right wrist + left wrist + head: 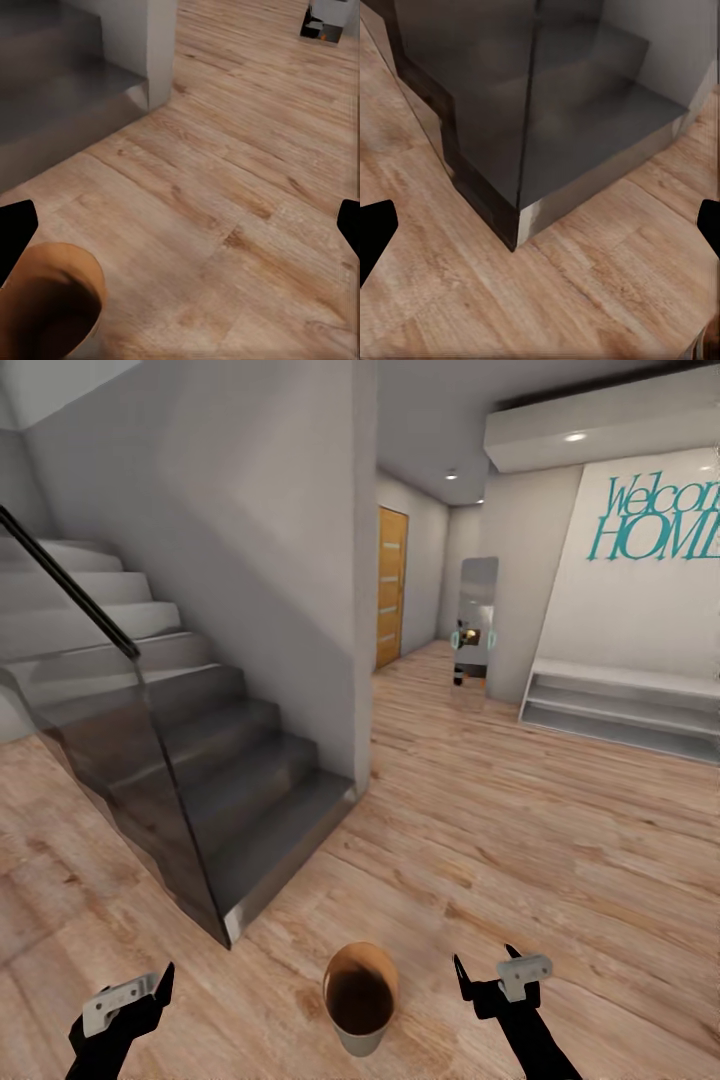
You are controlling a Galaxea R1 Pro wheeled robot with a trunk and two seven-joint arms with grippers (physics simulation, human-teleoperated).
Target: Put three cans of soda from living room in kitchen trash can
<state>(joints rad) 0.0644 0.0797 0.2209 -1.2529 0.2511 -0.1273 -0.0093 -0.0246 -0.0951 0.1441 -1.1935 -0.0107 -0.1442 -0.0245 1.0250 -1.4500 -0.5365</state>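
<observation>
The tash can (360, 1000) stood low centre on the wood floor (520, 830), staircase (180, 750) at upper left. Left gripper (540, 225) and right gripper (180, 225) both had fingers spread, holding nothing.

Both black arms reach forward low in the head view, well apart. The left gripper (150, 982) and the right gripper (487, 963) point ahead, each with jaws spread wide, gripping nothing

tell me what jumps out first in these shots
A dark staircase with a glass side panel dominates the left, rising from a light wood plank floor. Low at centre, between the open left gripper and right gripper, stands a copper-lined bin. Teal "Welcome HOME" lettering marks the far right wall.
</observation>
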